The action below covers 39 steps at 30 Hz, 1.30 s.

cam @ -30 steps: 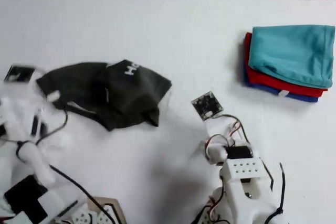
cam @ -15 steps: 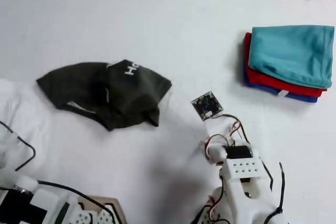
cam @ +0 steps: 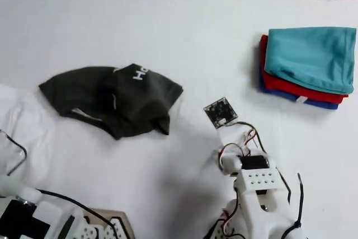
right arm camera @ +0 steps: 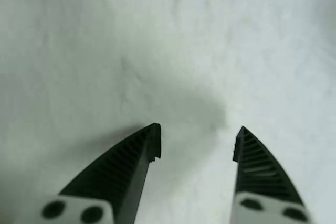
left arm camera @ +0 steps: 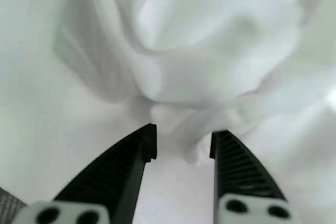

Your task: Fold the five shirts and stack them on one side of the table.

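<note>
Since three shirts already lie folded in a stack (cam: 307,62) at the right side of the desk (cam: 168,20), teal over red over blue, that side looks like the chosen collecting place; two shirts remain unfolded. A black shirt (cam: 112,100) lies crumpled left of centre, well apart from the stack; a white shirt (left arm camera: 210,61) lies bunched at the left edge, hard to tell from the desk. The left gripper (left arm camera: 181,142) stands open with a fold of that white cloth between its tips, likely set there to pinch an edge and spread it; the right gripper (right arm camera: 197,142) hangs open over bare desk, probably idle.
</note>
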Tool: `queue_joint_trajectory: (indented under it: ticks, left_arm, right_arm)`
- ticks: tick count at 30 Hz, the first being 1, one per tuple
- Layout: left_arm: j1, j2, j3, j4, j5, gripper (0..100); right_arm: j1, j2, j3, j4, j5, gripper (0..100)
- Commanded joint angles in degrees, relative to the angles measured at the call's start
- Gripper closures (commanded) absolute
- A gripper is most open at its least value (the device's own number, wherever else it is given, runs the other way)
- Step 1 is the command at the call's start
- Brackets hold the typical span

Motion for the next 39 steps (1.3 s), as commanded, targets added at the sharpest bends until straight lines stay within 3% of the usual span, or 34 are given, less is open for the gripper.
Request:
queue_joint_trajectory:
  ticks: [1,6,10,14,20,24,31,39]
  left_arm:
    - [5.19,-0.97,-13.93,20.57,5.71,81]
    - [13.27,-0.53,-29.41,36.4,10.55,81]
    - [25.41,-0.44,-33.71,42.64,10.81,81]
    - [41.23,-0.35,-33.71,44.22,11.43,81]
    - [63.91,-0.35,-33.63,43.69,18.9,81]
    - [74.99,-0.26,-31.96,39.82,24.18,81]
    - [82.11,-0.26,-19.03,27.43,26.55,81]
    - [82.2,0.0,-10.77,17.14,26.37,81]
  right_arm:
    - [0.31,-1.45,-0.18,-0.84,-0.18,76.9]
    - [0.31,-1.45,-0.18,-0.84,-0.26,76.9]
    - [0.31,-1.45,-0.18,-0.84,-0.35,76.9]
    - [0.31,-1.45,-0.18,-0.84,-0.35,76.9]
    - [0.57,-1.54,-0.18,-0.84,-0.35,76.9]
    - [0.57,-1.54,-0.18,-0.84,-0.35,76.9]
    - [0.57,-1.54,-0.18,-0.84,-0.35,76.9]
    - [0.57,-1.54,-0.18,-0.84,-0.35,76.9]
